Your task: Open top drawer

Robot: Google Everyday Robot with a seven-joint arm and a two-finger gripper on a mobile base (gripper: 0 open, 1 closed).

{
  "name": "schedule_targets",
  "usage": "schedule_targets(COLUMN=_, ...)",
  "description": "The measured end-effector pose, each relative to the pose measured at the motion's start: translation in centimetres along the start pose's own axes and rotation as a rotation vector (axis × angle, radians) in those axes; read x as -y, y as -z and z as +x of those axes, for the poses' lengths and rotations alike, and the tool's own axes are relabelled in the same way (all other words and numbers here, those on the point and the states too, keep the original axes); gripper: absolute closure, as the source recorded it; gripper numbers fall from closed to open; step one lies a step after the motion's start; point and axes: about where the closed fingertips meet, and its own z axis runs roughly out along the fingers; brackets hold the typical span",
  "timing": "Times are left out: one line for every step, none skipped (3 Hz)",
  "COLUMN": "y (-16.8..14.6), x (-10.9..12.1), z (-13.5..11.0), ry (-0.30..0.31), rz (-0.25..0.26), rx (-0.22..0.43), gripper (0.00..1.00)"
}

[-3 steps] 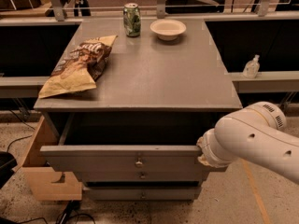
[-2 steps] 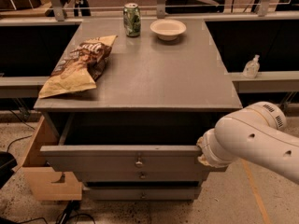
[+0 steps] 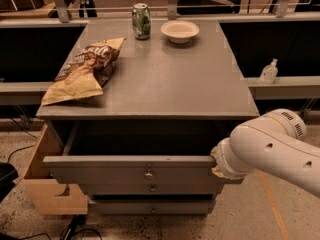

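The top drawer is a wide grey front panel with a small round metal knob at its centre. It stands pulled out from the grey cabinet, with a dark gap behind the panel. My white arm reaches in from the right. My gripper is at the right end of the drawer's front panel, at its top edge, mostly hidden behind the wrist.
Two shorter grey drawer fronts sit below the top one. On the cabinet top are a chip bag, a green can and a white bowl. A pale wooden box stands at the left. A small bottle sits on the right ledge.
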Motion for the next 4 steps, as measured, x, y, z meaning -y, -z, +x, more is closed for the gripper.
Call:
schedule_targets(y=0.0, x=0.0, z=0.0, ry=0.0, rz=0.0, rx=0.0, gripper=0.36)
schedule_targets(y=0.04, x=-0.02, z=-0.03, ry=0.001, rz=0.0, rx=-0.001, gripper=0.13)
schedule_targets(y=0.08, x=-0.04, z=-0.05, ry=0.002, rz=0.001, rx=-0.001, gripper=0.0)
schedule_targets(y=0.1, x=-0.05, z=-0.09, ry=0.004, rz=0.001, rx=-0.002, gripper=0.18)
